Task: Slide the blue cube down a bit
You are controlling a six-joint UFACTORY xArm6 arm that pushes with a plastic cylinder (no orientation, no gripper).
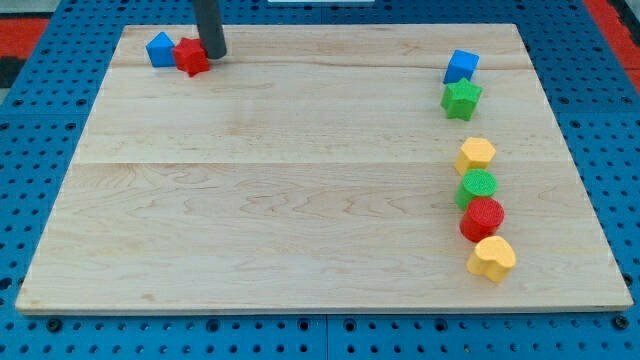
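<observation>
The blue cube (461, 66) sits near the board's top right, just above and touching a green star block (461, 99). My tip (213, 54) is far away at the top left, right next to a red star-like block (190, 57) on its right side. A second blue block (160, 49), of a pentagon-like shape, sits just left of the red one.
Down the right side stand a yellow block (477, 154), a green round block (478, 186), a red round block (483, 218) and a yellow heart block (492, 258). The wooden board (270, 190) lies on a blue pegboard table.
</observation>
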